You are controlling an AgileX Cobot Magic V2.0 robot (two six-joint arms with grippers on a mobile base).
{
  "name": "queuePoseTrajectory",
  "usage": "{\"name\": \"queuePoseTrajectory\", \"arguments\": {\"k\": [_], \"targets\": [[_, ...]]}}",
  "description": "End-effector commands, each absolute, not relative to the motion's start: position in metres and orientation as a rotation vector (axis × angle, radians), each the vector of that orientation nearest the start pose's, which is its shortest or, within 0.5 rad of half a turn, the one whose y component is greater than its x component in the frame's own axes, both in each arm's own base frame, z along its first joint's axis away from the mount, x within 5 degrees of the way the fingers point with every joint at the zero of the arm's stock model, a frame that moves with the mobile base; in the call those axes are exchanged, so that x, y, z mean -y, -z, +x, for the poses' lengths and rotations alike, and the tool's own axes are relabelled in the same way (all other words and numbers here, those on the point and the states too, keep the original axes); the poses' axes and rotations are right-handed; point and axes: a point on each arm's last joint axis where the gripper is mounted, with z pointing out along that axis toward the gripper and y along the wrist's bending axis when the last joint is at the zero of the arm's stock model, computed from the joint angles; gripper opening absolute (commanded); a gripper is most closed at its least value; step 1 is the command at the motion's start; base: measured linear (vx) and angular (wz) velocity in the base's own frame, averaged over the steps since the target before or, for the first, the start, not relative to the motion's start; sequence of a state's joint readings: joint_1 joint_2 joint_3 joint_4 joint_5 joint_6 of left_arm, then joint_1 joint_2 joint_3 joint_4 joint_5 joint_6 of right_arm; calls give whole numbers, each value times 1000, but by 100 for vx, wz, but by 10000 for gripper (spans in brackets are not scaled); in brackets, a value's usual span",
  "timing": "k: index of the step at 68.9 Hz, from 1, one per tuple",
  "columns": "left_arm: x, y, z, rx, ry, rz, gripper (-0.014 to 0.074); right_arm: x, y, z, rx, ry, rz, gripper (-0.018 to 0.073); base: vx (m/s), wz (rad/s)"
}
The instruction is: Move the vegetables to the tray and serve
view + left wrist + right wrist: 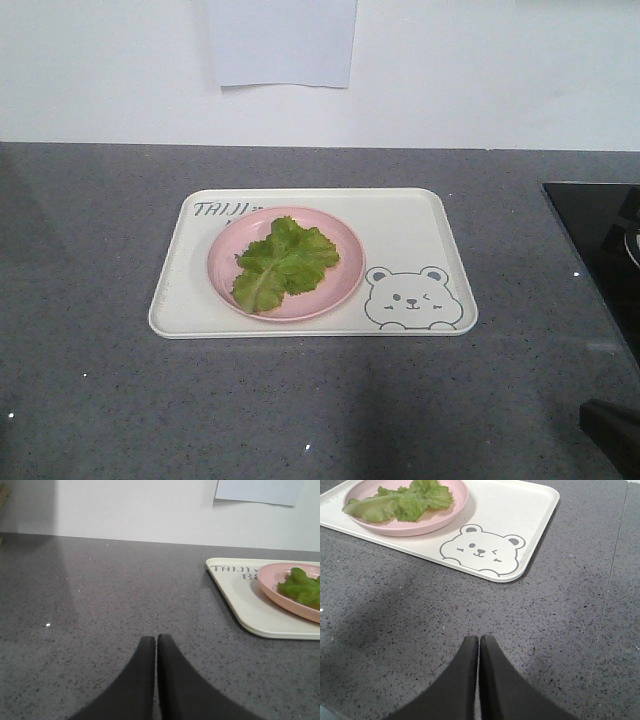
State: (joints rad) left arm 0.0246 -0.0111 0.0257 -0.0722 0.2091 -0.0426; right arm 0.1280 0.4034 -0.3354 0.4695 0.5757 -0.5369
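Observation:
The vegetables (284, 262), one frilly green lettuce leaf, lie on a round pink plate (340, 270). That plate stands on the cream tray (410, 235) with its bear drawing, in the middle of the grey counter. The wrist views show the leaf too: the vegetables (301, 587) at the far right and the vegetables (400, 502) at the top left. My left gripper (156, 639) is shut and empty over bare counter, left of the tray (250, 610). My right gripper (479, 639) is shut and empty, in front of the tray's bear corner (485, 550).
A white wall with a sheet of paper (282, 42) backs the counter. A black hob surface (600, 240) lies at the right edge. A dark piece of the robot (612, 432) shows at the bottom right of the front view.

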Motion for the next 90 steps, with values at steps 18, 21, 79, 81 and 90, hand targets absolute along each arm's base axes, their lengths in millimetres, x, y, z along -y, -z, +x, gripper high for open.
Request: {"name": "queuePoseTrajectory", "arguments": {"k": [18, 21, 79, 81, 90], "targets": [[-1, -184, 56, -1646, 80, -115, -6, -32, -266, 83, -1954, -241, -391, -6, 0, 0], [-1, -184, 56, -1646, 80, -115, -6, -32, -266, 83, -1954, -241, -391, -6, 0, 0], [-1, -184, 56, -1646, 80, -115, -6, -2, -191, 57, -1602, -156, 100, -3, 0, 0], [-1, -184, 56, -1646, 80, -115, -6, -1, -192, 57, -1583, -140, 107, -3, 0, 0], [-1, -184, 56, -1646, 80, -115, -6, 1, -202, 56, -1478, -80, 108, -3, 0, 0]]}}
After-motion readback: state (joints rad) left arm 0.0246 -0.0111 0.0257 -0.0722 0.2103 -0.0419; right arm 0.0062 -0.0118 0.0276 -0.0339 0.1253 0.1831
